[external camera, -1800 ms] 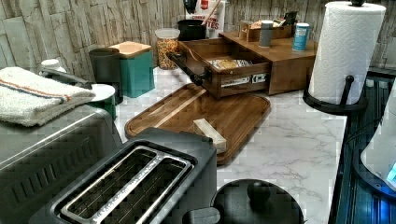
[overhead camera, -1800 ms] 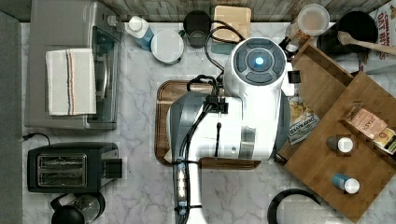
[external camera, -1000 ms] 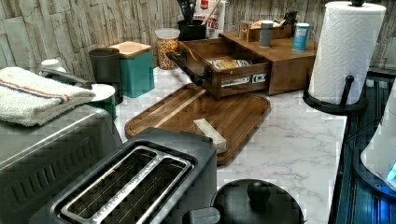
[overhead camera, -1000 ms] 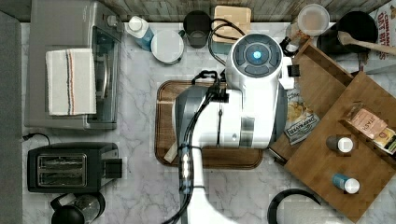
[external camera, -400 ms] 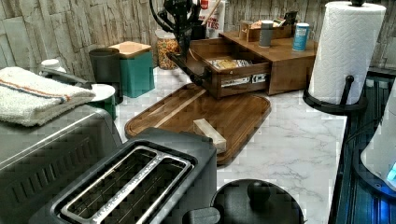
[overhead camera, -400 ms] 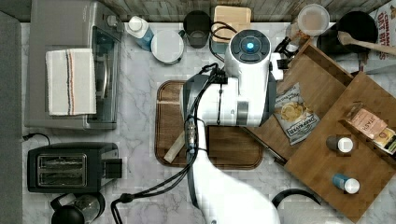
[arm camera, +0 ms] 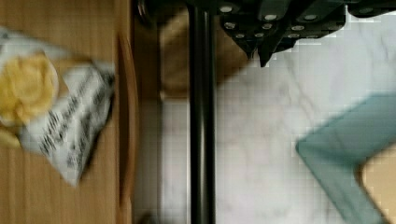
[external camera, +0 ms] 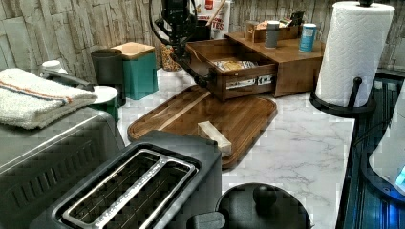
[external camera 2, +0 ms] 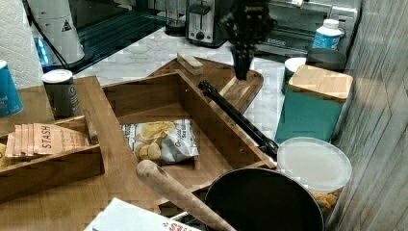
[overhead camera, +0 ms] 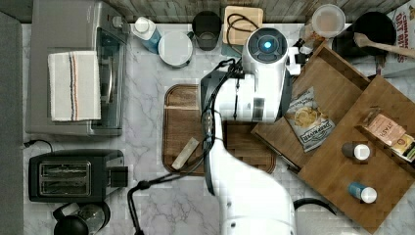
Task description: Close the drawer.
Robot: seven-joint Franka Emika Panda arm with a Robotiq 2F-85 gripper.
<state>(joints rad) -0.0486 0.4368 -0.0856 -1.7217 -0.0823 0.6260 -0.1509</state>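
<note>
Though open, drawer [external camera 2: 192,120] beside fingers [external camera 2: 240,67].

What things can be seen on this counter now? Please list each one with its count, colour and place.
drawer: 1, brown wood, pulled open from the box unit
chip bag: 1, white and yellow, inside the drawer
drawer handle: 1, black bar, on the drawer front
tray: 1, dark wood, before the drawer
wooden block: 1, pale, on the tray
teal canister: 1, wooden lid, by the wall
toaster: 1, black
paper towel roll: 1, white
gripper: 1, black, above the tray near the handle
</note>
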